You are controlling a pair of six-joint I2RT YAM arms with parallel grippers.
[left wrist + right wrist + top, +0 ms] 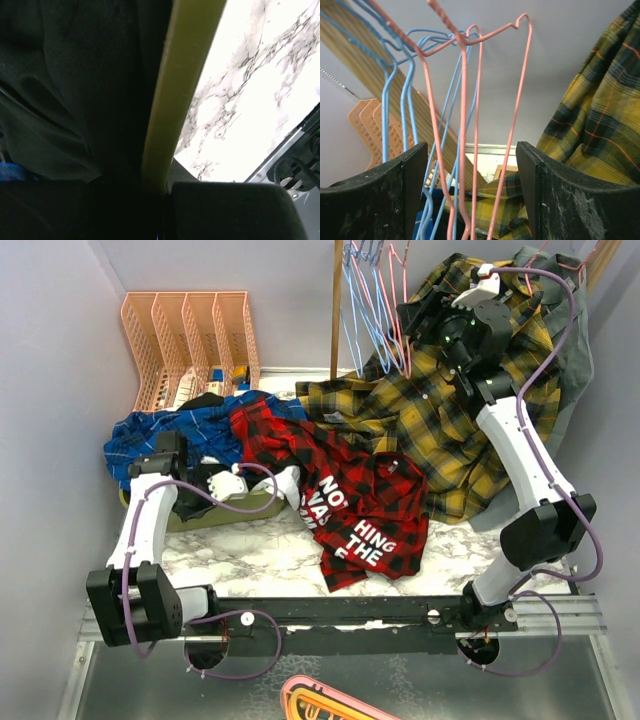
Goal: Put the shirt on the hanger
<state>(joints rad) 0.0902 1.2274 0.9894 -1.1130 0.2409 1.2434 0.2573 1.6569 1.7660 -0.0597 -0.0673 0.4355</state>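
The red-and-black plaid shirt [370, 510] with white lettering lies crumpled on the marble table, centre. The pink hanger [401, 302] hangs on the back rail among blue ones. In the right wrist view its pink wires [512, 125] pass between the fingers of my right gripper [471, 150], which is open around them and not touching. That gripper [418, 340] is raised at the rail. My left gripper [232, 485] is low at the olive-green bin's front rim. In the left wrist view it [161, 187] looks shut, against a bin rim and dark cloth.
An olive-green bin [215, 512] [175, 100] sits at the left. Light blue hangers [360, 295] [402, 100] hang beside the pink one. A yellow plaid shirt [450, 410], a blue plaid shirt [165, 435], an orange rack [190, 340] and a wooden post [337, 310] stand behind.
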